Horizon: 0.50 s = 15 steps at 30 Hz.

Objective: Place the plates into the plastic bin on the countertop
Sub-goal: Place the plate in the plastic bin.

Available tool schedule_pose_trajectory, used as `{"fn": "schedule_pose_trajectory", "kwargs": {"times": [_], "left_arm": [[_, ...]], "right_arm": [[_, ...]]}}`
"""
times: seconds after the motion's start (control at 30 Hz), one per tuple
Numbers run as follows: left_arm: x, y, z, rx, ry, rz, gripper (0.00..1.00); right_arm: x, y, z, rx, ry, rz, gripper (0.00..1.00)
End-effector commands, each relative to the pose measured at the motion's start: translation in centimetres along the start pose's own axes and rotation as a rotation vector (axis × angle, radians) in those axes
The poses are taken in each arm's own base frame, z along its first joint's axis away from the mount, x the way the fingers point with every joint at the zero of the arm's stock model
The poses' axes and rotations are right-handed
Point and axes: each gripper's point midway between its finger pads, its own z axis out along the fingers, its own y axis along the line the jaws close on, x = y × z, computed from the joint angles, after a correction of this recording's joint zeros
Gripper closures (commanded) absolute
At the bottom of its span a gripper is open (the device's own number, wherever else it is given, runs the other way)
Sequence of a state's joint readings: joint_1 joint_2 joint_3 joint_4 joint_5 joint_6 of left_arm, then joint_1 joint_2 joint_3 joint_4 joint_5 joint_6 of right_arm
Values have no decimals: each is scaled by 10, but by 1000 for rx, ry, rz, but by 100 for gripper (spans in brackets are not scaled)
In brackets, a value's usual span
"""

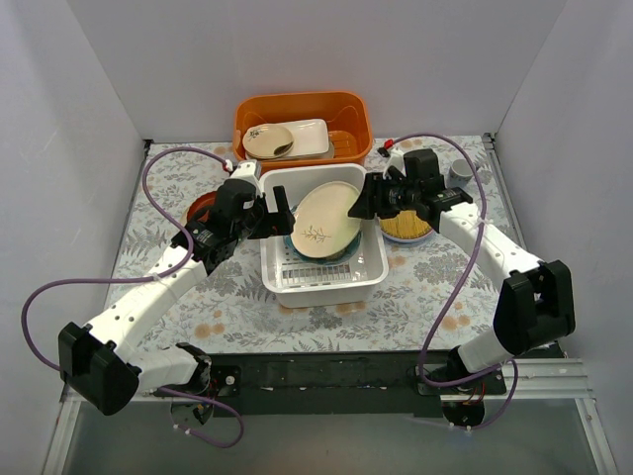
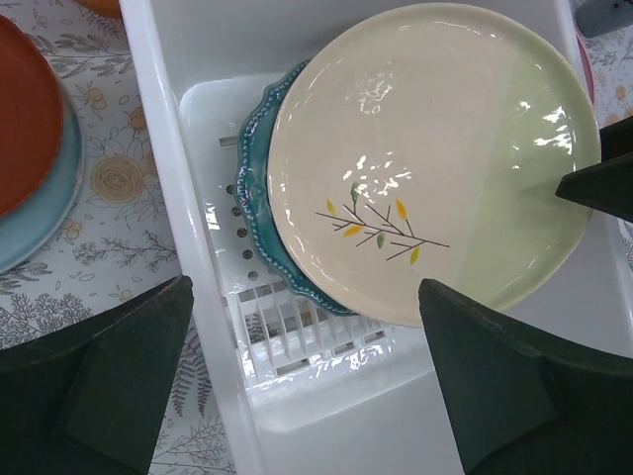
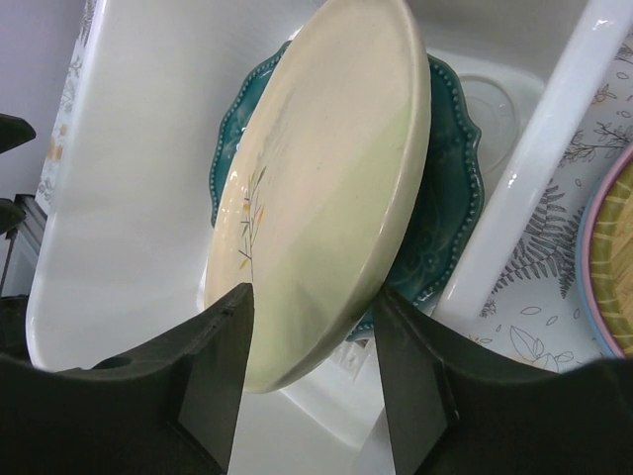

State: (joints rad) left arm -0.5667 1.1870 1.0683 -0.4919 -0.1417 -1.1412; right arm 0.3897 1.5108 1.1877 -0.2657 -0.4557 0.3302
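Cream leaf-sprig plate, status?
Right claw opening around round cream leaf-sprig plate, tilted over white plastic bin. Left claw open over bin's left wall. Scalloped teal plate underneath.

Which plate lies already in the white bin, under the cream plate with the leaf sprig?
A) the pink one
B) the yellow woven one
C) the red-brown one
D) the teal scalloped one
D: the teal scalloped plate lies in the white bin, beneath the tilted cream plate.

— Where is the plastic bin (image 1: 321, 287) found?
— Mid-desk (image 1: 237, 297), with a tub (image 1: 302, 107) set behind it.
— And the plates?
— A scalloped plate (image 2: 259, 168) is laid in the bin, and a leaf-sprig plate (image 1: 326, 220) is tilted over it. One plate stack (image 1: 201, 206) is set left of the bin, another stack (image 1: 406, 228) right.
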Motion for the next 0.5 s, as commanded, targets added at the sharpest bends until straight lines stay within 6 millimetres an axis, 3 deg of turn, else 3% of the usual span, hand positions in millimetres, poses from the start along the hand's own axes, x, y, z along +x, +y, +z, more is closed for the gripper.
{"fn": "schedule_pose_trajectory", "kwargs": {"times": [0.0, 0.47], "left_arm": [[-5, 2, -8, -1, -35, 0, 2], [-5, 4, -10, -2, -41, -3, 2]], "right_arm": [[0, -12, -11, 89, -8, -25, 40], [-1, -13, -26, 135, -41, -40, 38]]}}
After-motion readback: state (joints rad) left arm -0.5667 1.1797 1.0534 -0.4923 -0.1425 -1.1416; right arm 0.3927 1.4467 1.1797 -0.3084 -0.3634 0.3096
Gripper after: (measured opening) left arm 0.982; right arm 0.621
